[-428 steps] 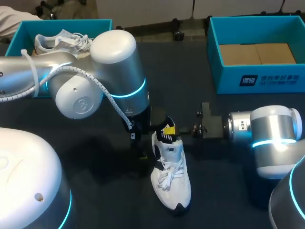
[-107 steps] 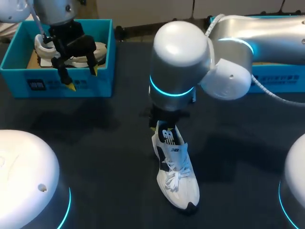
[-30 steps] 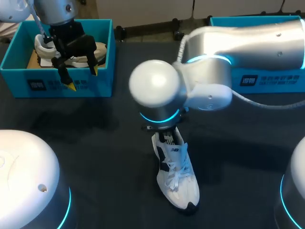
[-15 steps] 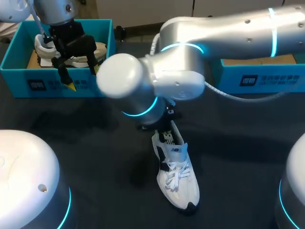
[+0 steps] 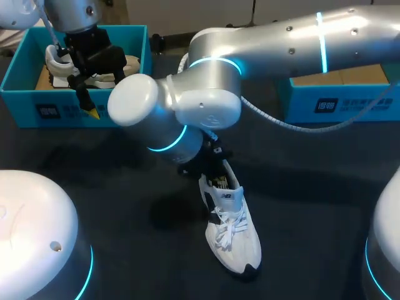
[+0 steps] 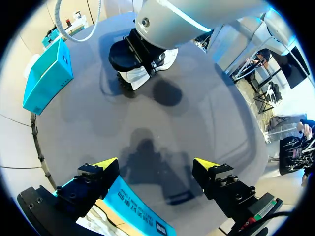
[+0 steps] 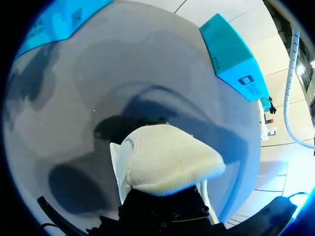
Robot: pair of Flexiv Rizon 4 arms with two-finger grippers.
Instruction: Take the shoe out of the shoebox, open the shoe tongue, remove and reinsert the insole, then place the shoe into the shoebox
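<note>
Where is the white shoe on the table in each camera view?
Head view: the white shoe, lower middle, heel under the right arm.
Left wrist view: shoe far ahead of the fingers, partly behind the right arm.
Right wrist view: shoe close ahead of the right gripper.
Shared landmark: the teal shoeboxes.

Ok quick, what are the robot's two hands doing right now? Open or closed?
Left gripper: open, holding nothing, above the left shoebox.
Right gripper: cannot tell; it is down at the heel of the shoe, mostly hidden.
</note>
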